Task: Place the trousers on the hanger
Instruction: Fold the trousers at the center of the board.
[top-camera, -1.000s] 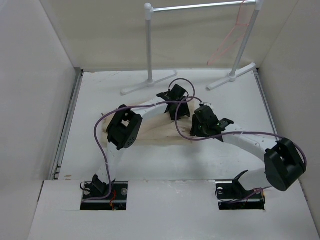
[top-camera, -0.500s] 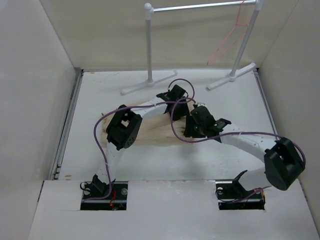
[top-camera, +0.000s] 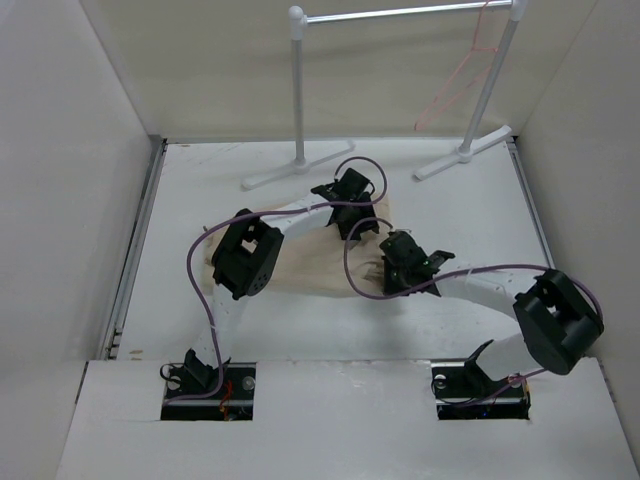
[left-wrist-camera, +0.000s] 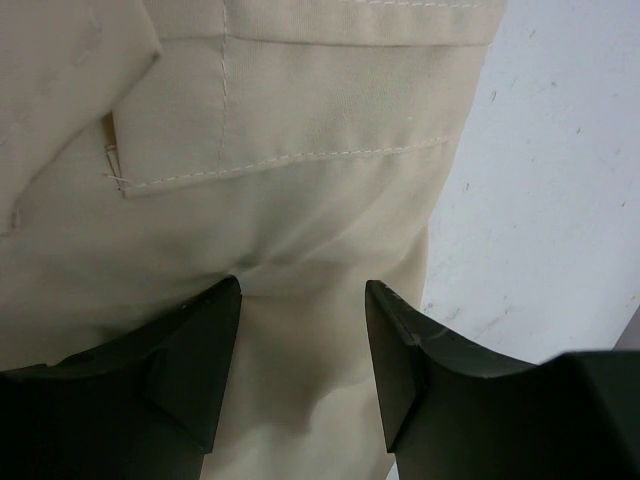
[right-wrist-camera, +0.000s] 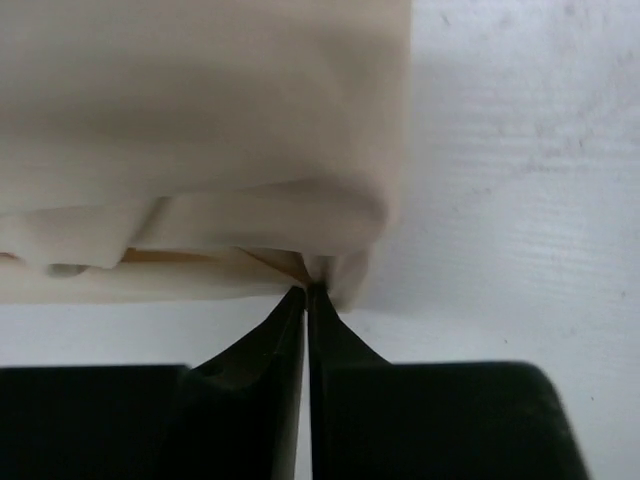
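Top view: the left arm covers the middle of the trousers (top-camera: 310, 268), the right gripper is at their right end. Fingertips of the left gripper (top-camera: 355, 222) and right gripper (top-camera: 390, 270) are hidden under their wrists. The hanger (top-camera: 455, 85), on the rack (top-camera: 298, 90) at the tabletop's far right corner, is faint, its hook too small to read. Right wrist view: fingers are together at the fold, can't tell if cloth is pinched. Both wrist views crop the trousers.

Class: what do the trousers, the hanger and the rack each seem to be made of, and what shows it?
Trousers: matte beige woven cloth, likely cotton; stitched seams and soft folds show. Hanger: thin pink-red wire, possibly coated; a mere line. Rack: smooth white tubing, plastic or painted metal; cannot tell which.
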